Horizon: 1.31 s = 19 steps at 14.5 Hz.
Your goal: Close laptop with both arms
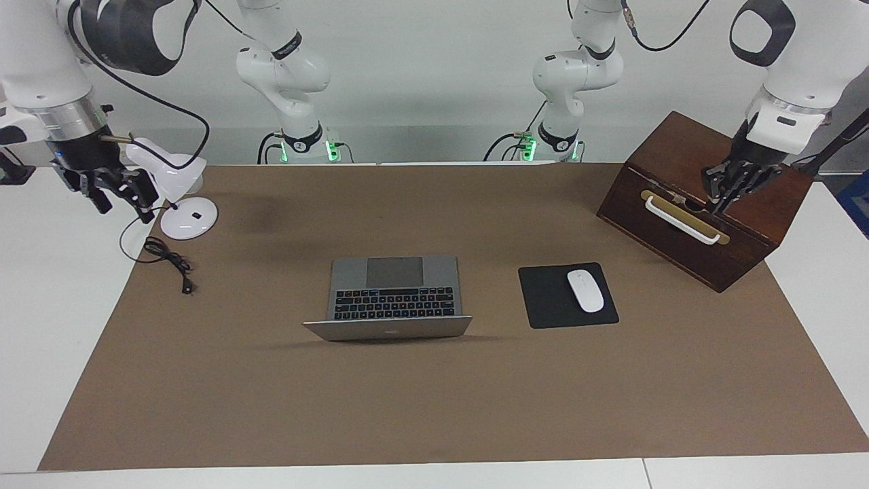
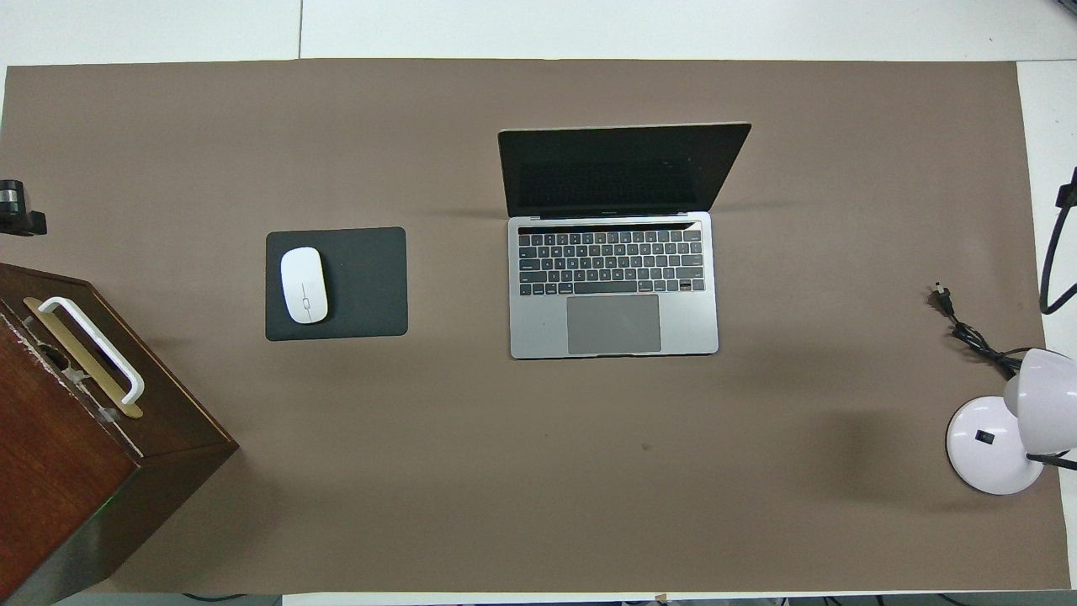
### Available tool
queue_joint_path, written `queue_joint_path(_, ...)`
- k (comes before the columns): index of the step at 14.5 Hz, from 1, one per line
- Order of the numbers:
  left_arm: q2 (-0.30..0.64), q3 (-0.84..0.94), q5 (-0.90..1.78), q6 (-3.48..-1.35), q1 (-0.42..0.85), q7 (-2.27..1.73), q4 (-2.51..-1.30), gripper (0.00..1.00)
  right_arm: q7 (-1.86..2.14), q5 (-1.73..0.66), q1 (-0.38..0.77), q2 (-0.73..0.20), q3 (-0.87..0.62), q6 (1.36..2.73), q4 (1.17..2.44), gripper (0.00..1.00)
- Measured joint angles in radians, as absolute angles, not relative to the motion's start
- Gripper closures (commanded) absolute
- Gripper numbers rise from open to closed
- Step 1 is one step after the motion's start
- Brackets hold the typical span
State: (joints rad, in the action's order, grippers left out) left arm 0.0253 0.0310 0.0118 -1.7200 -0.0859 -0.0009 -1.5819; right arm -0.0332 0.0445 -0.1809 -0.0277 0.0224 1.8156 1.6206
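A brown mat covers the white table (image 1: 41, 326), where the open laptop (image 1: 392, 297) sits mid-table, nearer the right arm's end. Its thin, stiff lid looks light yet fragile, best pressed at the top edge's corners. The left end effector (image 1: 724, 192), clenched, hangs over the wooden box (image 1: 679, 238); the right end effector (image 1: 115, 189), part-open, hovers beside the lamp (image 1: 183, 204).

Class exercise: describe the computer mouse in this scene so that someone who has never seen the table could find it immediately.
Start at the brown mat covering the table, then find the open laptop at its middle. Beside it, toward the left arm's end, lies a black mouse pad. The mouse rests on that pad: a small white oval, the only white thing there.
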Motion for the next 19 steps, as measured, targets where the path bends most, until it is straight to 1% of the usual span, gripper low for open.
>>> queue_joint_path(5,0.025,0.032,0.012,-1.770,-0.086,-0.001,-1.585,1.00,0.093,0.045,-0.181,-0.042,0.022,1.893,1.624,1.00)
queue_joint_path(10,0.025,0.041,0.012,-1.828,-0.083,0.008,-1.602,1.00,0.110,0.045,-0.180,-0.047,0.022,1.908,1.624,1.00)
queue_joint_path(16,0.018,0.050,0.014,-1.887,-0.040,0.043,-1.671,1.00,0.110,0.045,-0.180,-0.047,0.022,1.908,1.624,1.00)
queue_joint_path(19,-0.016,0.052,0.075,-1.950,-0.009,0.061,-1.752,1.00,0.110,0.045,-0.180,-0.047,0.021,1.911,1.624,1.00)
